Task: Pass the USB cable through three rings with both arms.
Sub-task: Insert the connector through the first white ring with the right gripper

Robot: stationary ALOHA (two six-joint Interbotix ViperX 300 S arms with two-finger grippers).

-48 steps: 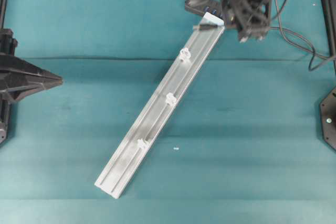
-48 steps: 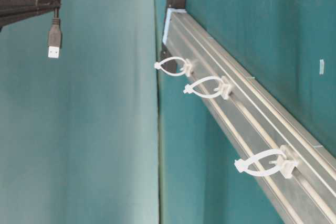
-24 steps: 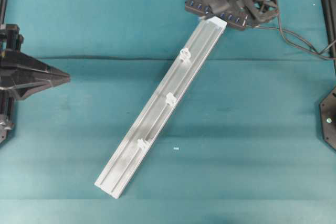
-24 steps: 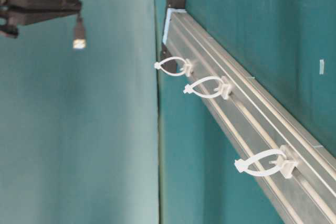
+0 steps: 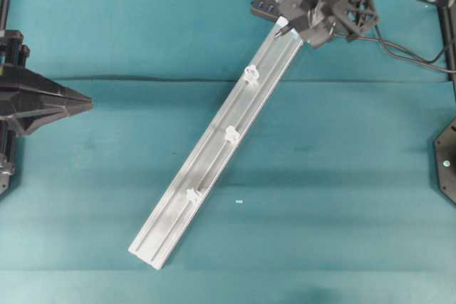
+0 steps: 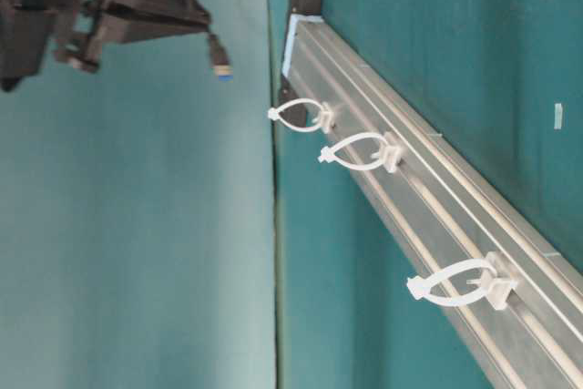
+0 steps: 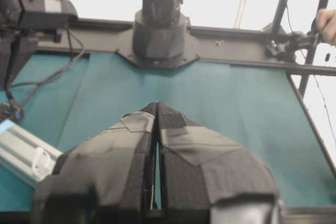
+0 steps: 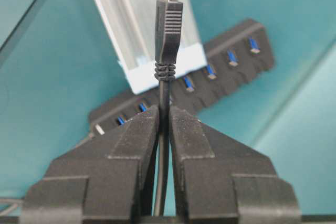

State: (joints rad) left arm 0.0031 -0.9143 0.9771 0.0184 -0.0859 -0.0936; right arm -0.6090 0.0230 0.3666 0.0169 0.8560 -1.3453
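While the right end effector (image 8: 163, 124) is clamped on the USB cable (image 8: 163, 103) just behind its plug (image 8: 168, 24), held over the rail's (image 5: 214, 151) far-edge end, none of the three rings (image 6: 364, 152) is threaded; the left end effector (image 7: 156, 109), pressed together and empty, waits at the table's (image 5: 342, 176) left edge.

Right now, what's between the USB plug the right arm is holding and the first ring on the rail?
Nothing but bare rail in the overhead view: the USB plug hangs over the rail's top end, the first ring further down.
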